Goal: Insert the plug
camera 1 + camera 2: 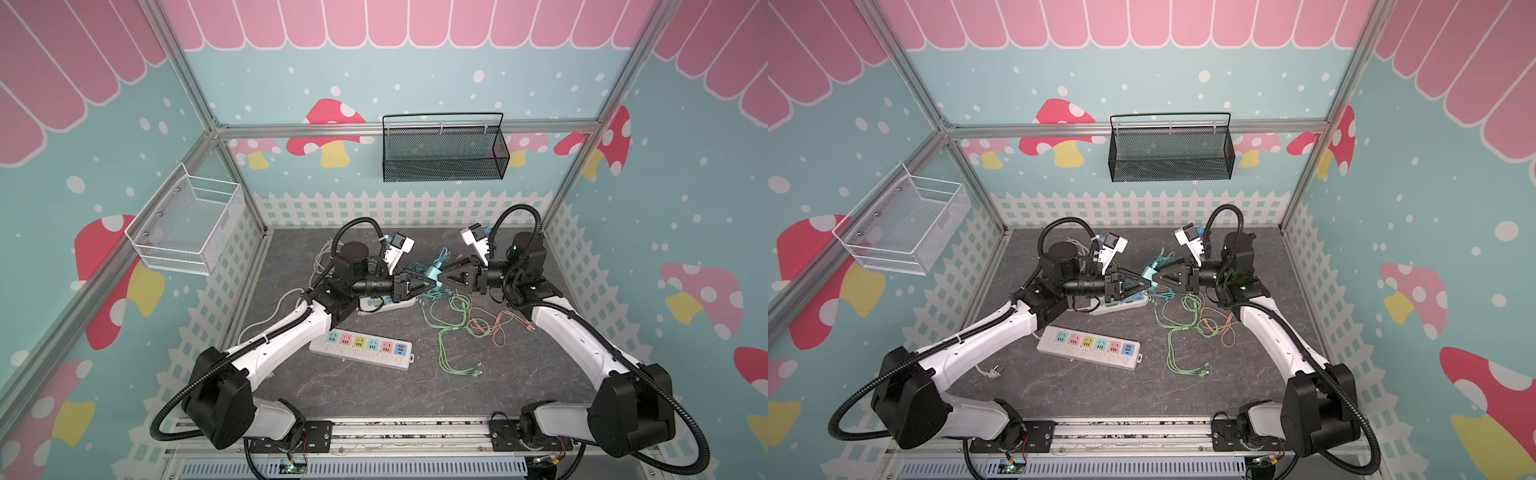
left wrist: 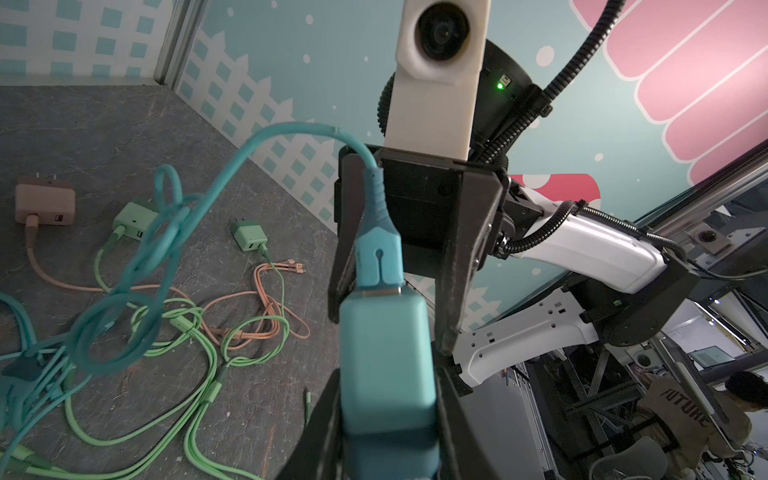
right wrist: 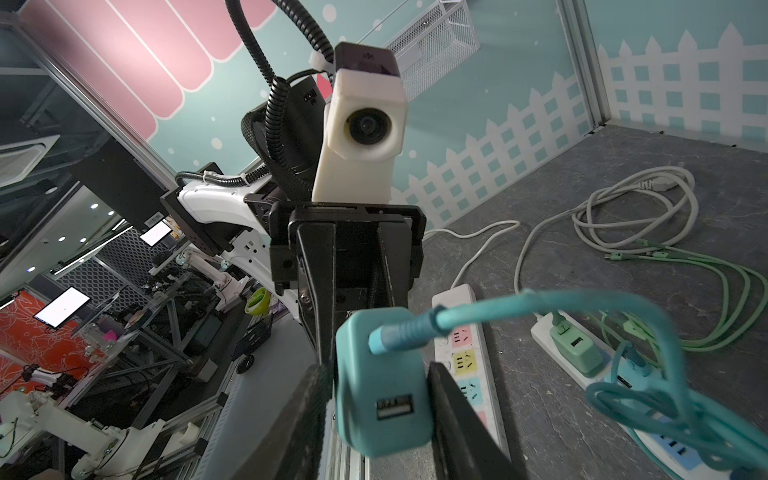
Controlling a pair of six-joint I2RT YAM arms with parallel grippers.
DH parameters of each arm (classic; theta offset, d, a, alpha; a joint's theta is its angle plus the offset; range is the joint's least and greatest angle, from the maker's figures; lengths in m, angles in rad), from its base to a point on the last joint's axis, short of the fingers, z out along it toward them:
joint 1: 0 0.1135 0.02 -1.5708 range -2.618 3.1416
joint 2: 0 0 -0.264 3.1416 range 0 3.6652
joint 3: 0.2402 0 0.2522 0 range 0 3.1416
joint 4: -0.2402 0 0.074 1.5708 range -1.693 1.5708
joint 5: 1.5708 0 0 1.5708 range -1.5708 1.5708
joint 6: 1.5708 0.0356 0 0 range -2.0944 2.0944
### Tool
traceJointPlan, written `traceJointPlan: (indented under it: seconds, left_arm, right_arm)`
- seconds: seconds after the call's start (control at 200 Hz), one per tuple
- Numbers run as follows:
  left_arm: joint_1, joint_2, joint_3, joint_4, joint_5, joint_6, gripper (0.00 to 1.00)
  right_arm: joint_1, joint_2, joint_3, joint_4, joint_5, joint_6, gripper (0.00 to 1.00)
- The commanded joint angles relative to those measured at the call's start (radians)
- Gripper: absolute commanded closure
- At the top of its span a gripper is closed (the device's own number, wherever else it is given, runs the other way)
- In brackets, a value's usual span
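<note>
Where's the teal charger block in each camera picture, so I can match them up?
Top view: charger near the picture's centre.
Top view: also near the centre.
Left wrist: close foreground, cable end pointing away.
Right wrist: close foreground, spare socket facing the camera.
Shared landmark: the teal cable plugged into it.

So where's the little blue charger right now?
In both top views the blue charger hangs mid-table above the cables, between the left gripper and right gripper.

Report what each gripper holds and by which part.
Only the left holds the teal charger: left gripper clamps the end opposite its cable, right gripper is still closing around its sides at the USB-port end.
</note>
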Motion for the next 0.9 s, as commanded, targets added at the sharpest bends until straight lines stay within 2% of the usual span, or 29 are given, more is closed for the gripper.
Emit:
traceJointPlan:
  seconds: [0.0, 0.36, 0.69, 0.775, 0.896]
  left_arm:
    - [0.005, 0.005, -0.008, 0.054, 0.035, -0.004, 1.00]
    - [0.000, 0.005, -0.005, 0.019, 0.018, 0.027, 1.00]
    - [-0.004, -0.002, 0.019, -0.062, -0.007, 0.075, 1.00]
    - [-0.004, -0.007, 0.021, -0.079, -0.019, 0.083, 1.00]
    - [-0.001, -0.031, 0.018, -0.119, -0.060, 0.104, 0.82]
  right_arm:
    - [0.004, -0.005, -0.006, 0.025, -0.027, 0.006, 0.59]
    - [0.026, 0.002, 0.019, 0.022, -0.019, 0.025, 0.69]
    - [0.050, 0.009, 0.030, 0.003, -0.022, 0.016, 0.70]
    - [0.052, 0.009, 0.030, -0.004, -0.004, 0.007, 0.78]
    - [0.051, 0.010, 0.051, -0.089, 0.045, -0.071, 0.86]
